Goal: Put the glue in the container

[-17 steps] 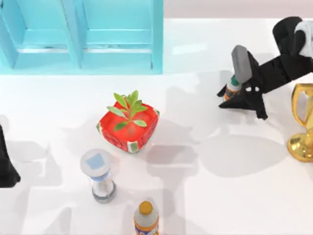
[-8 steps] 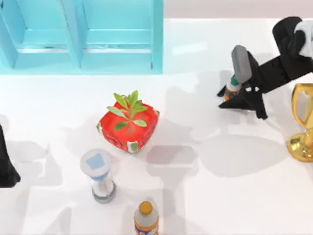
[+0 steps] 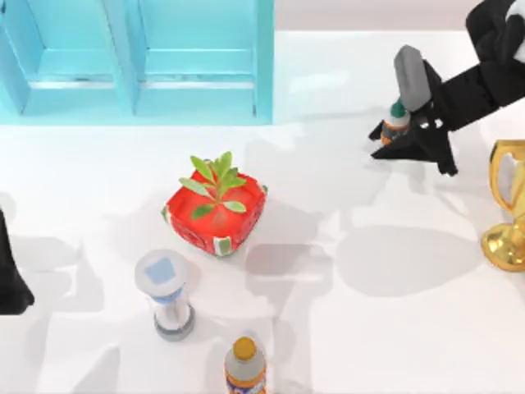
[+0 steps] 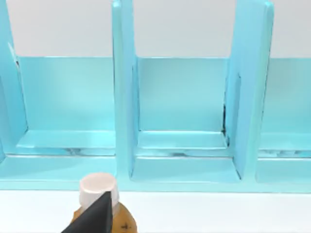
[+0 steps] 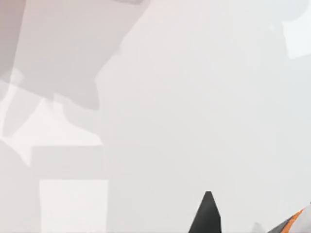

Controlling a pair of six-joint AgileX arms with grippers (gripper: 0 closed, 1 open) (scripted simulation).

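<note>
Right now I judge the carry step is in hand: my right gripper [image 3: 399, 138] sits at the top view's upper right, its 2 dark fingers clamped on the glue [image 3: 396, 121], the small white bottle with a green cap and orange label. The bottle looks raised off the white table [image 3: 344, 328], though from above I cannot be sure of the gap. In the right wrist view, 1 fingertip [image 5: 208, 213] and a sliver of the orange label [image 5: 291, 221] show against bare tabletop.

The container [image 3: 135, 61] is the turquoise compartmented rack along the far edge at the top view's left, well apart from the glue. The next move calls for a leftward traverse along the far side, staying behind the red planter with the green sprig [image 3: 216, 212], then a descent into an open compartment before letting go.

My left arm [image 3: 10, 275] is parked at the left edge; I cannot tell how its claw stands. Its wrist view looks into the rack's bays, with a pale-capped bottle top [image 4: 98, 190] close below.

The hourglass [image 3: 167, 294], orange-capped bottle [image 3: 244, 367] and gold trophy [image 3: 510, 205] lie off that route.
</note>
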